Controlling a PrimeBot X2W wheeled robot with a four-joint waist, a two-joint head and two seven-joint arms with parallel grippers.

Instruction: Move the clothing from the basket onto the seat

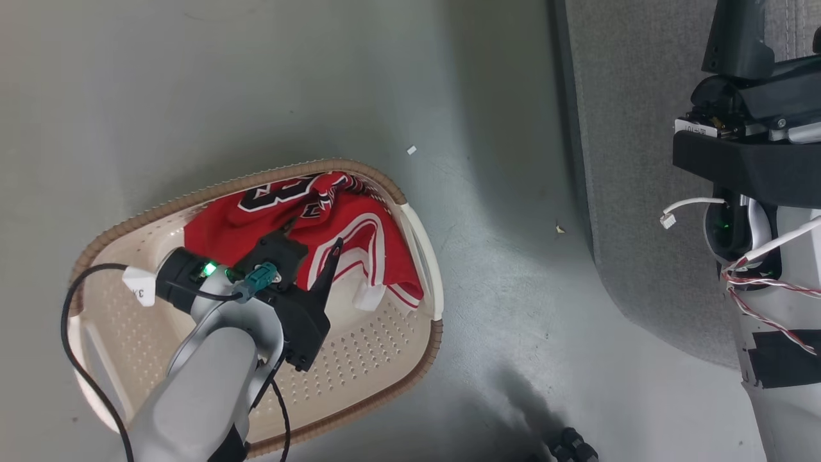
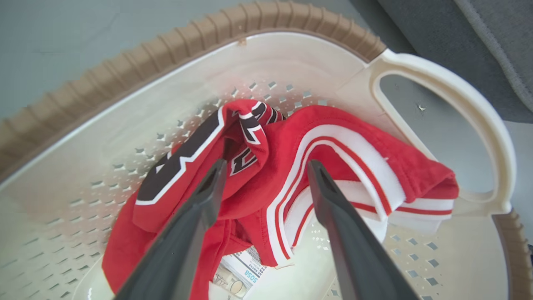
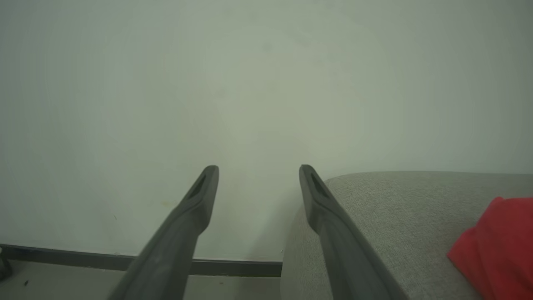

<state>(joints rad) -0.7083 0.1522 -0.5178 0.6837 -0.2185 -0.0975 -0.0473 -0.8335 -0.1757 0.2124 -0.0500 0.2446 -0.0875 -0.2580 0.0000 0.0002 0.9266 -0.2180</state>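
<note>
A red jersey (image 1: 333, 218) with white stripes and black-and-white lettering lies crumpled in the far right end of the cream basket (image 1: 385, 346). My left gripper (image 1: 314, 234) hangs open just above it. In the left wrist view the left gripper (image 2: 266, 164) has one finger on each side of a raised fold of the jersey (image 2: 333, 129), inside the basket (image 2: 166, 46). My right gripper (image 3: 258, 170) is open and empty, pointing at a pale wall above the corner of the grey seat (image 3: 395, 208). A second red garment (image 3: 491, 241) lies on that seat.
The basket stands on a smooth grey floor (image 1: 500, 269), left of the seat (image 1: 628, 160). My right arm (image 1: 770, 359) with loose wires rises at the right edge. A printed label (image 2: 245, 266) lies under the jersey. A dark baseboard (image 3: 125, 260) runs along the wall.
</note>
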